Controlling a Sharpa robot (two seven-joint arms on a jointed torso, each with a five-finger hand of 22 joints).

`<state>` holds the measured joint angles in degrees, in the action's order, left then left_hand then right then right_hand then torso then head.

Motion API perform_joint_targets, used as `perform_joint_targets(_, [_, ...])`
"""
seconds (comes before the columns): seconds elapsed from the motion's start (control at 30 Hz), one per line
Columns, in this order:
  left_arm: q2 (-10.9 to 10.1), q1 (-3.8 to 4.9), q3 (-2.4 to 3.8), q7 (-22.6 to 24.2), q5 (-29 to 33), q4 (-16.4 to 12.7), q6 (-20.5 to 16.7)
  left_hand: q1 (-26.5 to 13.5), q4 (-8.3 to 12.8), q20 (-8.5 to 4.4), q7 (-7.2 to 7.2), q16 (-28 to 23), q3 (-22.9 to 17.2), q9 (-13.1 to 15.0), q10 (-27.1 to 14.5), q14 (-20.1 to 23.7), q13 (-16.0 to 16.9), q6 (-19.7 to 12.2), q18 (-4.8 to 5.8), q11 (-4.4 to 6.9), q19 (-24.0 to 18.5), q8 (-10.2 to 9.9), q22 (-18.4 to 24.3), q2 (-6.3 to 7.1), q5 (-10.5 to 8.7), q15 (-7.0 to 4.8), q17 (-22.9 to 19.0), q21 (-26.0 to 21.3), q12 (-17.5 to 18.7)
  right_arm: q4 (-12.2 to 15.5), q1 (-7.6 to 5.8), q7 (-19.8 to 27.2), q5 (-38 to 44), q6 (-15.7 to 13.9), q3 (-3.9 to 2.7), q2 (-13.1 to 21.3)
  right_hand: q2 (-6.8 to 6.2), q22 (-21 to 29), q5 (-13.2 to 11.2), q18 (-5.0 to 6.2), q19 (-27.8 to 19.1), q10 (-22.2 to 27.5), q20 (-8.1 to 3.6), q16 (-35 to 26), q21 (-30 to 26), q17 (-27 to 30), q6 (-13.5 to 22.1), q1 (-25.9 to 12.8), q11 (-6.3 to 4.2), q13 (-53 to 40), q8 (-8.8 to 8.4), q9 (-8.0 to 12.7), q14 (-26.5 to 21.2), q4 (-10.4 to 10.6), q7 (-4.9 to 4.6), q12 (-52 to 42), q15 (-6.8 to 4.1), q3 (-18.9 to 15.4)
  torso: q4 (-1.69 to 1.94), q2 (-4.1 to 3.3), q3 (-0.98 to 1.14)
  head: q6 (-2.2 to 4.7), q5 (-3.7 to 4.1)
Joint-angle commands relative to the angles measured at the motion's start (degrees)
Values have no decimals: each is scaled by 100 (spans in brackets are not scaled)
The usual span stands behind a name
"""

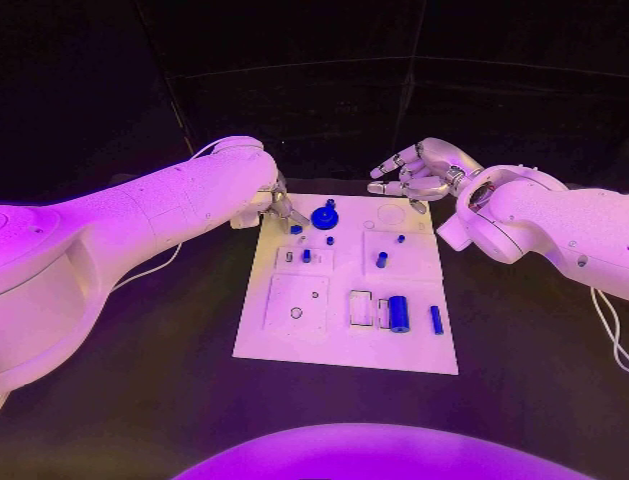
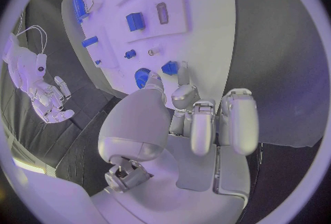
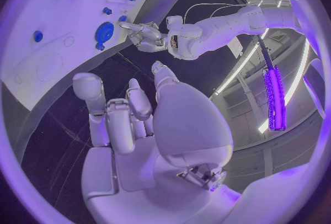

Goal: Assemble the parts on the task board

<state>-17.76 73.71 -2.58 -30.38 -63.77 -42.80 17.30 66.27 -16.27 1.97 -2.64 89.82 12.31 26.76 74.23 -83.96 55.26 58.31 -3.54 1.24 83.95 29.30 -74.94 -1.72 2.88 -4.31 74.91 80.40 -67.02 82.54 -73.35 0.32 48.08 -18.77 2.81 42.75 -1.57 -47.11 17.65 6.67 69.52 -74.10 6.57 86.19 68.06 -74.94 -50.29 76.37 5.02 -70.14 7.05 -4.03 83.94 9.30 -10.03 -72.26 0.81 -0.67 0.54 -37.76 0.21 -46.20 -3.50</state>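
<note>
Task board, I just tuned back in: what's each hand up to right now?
The left hand is at the far left corner of the task board, its fingers reaching toward the round blue gear-like part there; whether it touches the part cannot be told. The right hand hovers beyond the board's far right corner, fingers apart, holding nothing. A blue cylinder and a slim blue pin lie loose near the board's near right corner.

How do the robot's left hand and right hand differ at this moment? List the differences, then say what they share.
The left hand reaches over the far left corner of the white board, its fingers close to the round blue part; the right hand hangs beyond the far edge, away from any part. The left hand's fingers point down at the board; the right hand's are loosely curled. Both are silver and hold nothing.
</note>
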Motion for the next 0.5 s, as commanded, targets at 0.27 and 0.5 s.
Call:
perform_joint_targets(0.27, [53,-6,4,-86,-181,52,111,29,-5,-46,36,18,57,60,55,-604,37,24,52,41,15,111,-266,-36,-15,-60,1509,32,-43,2,-10,8,-14,38,-4,-15,15,7,34,119,-27,11,-3,-24,-24,-777,16,-38,-7,-7,28,5,428,-12,7,10,-34,-33,5,-1,0,-4,3])
perform_joint_targets(0.5, [95,-19,4,-98,-186,83,110,40,-4,-54,49,18,77,95,77,-604,65,24,58,52,27,158,-291,-47,-15,-69,1509,49,-64,-1,-10,7,-14,40,-4,-25,15,7,34,119,-27,11,-3,-24,-24,-777,16,-38,-7,-7,28,5,428,-12,7,10,-34,-33,4,0,1,-16,4])
